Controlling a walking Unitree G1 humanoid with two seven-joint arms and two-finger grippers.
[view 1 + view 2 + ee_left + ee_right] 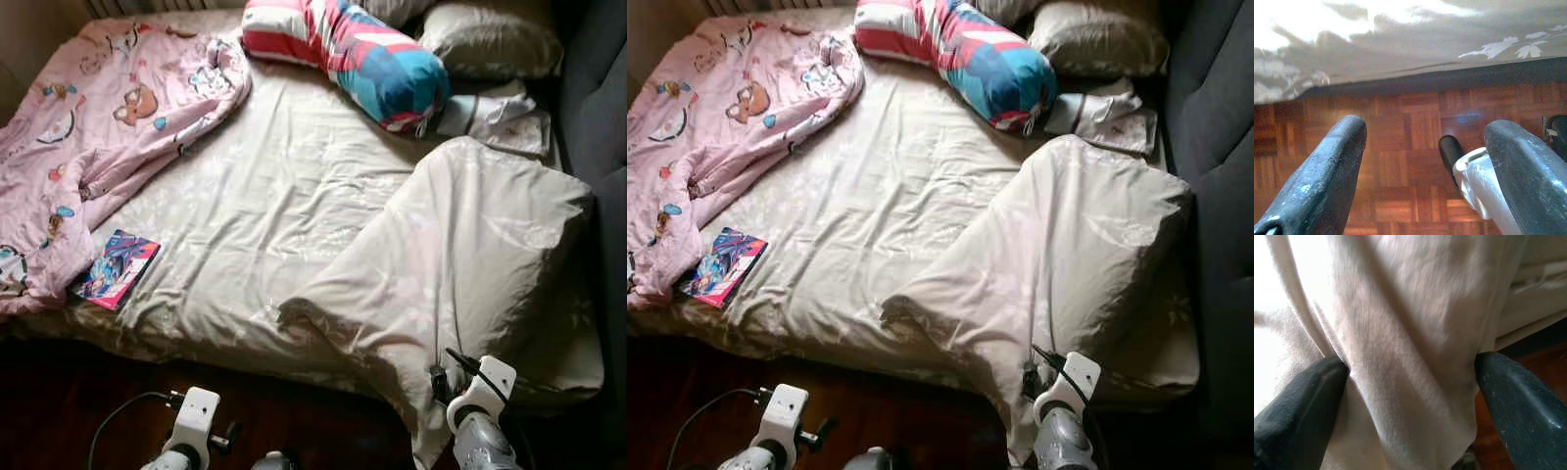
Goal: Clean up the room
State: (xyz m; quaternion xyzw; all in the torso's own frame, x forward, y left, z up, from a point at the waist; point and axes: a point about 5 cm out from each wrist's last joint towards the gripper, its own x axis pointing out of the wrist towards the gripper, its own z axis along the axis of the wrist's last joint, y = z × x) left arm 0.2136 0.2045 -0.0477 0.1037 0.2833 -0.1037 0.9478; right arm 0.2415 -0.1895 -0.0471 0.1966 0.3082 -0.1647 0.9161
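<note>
A beige duvet (470,255) lies bunched on the right half of the bed, and one corner hangs over the front edge. My right gripper (1411,364) is open at that hanging corner, with the cloth (1400,333) between its two fingers (1303,406). The right wrist (482,390) is at the bed's front edge. My left gripper (1426,128) is open and holds nothing, high over the parquet floor (1400,161) just in front of the bed. A pink cartoon blanket (108,127) is spread over the bed's left side. A colourful book (118,267) lies near the front left edge.
A striped bolster (343,54) lies at the head of the bed, with a grey pillow (490,39) and a folded cloth (500,117) beside it. A dark upholstered wall (602,117) runs along the right. Dark wooden floor (59,401) lies before the bed.
</note>
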